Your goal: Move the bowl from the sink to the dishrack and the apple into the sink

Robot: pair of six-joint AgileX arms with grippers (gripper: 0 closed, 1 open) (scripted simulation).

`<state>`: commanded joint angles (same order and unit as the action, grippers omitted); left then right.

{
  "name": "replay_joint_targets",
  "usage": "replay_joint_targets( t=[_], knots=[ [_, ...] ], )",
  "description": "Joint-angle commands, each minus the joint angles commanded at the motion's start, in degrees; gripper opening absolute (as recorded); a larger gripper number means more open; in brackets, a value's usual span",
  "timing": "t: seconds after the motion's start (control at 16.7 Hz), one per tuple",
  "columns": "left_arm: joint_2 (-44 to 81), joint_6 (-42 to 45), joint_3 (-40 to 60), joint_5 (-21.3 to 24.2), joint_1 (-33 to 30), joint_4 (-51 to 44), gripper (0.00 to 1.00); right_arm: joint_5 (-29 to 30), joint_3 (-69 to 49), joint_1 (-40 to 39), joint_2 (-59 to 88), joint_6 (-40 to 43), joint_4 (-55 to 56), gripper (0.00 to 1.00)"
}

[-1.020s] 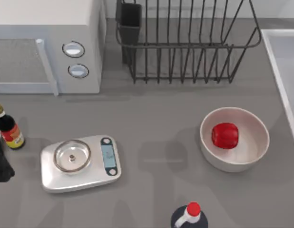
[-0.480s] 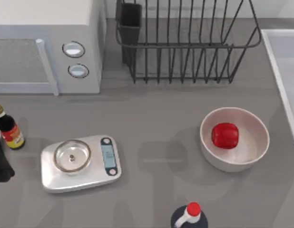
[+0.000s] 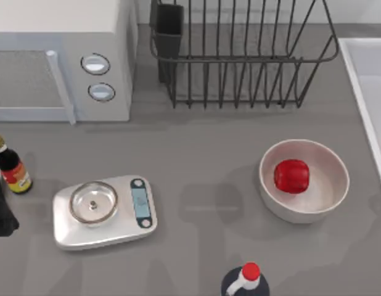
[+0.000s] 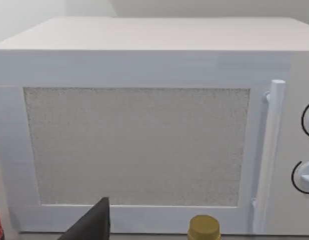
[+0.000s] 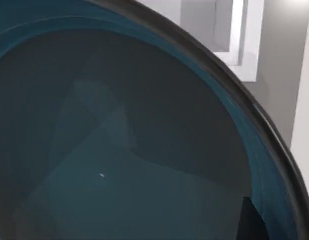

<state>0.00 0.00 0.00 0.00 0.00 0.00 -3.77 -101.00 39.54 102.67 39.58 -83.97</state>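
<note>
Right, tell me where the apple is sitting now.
In the top view, the apple sits inside the off-white bowl on the table's right side, below the dishrack and left of the sink.

A white microwave (image 4: 144, 125) behind a yellow-capped bottle (image 4: 203, 229).

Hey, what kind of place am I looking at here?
Most likely a kitchen counter, in simulation: a white microwave, a black wire dishrack beside a sink, and a digital kitchen scale.
</note>
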Motion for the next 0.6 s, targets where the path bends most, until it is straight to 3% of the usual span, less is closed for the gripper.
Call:
replay_joint_targets(
  t=[0.3,0.6],
  knots=[
    [0.0,0.0,0.0,0.0,0.0,0.0,1.00,-0.4,7.2,5.2,-14.0,4.8,-7.3,0.00],
    [0.0,0.0,0.0,0.0,0.0,0.0,1.00,-0.4,7.7,6.0,-15.4,5.3,-7.8,0.00]
  ],
)
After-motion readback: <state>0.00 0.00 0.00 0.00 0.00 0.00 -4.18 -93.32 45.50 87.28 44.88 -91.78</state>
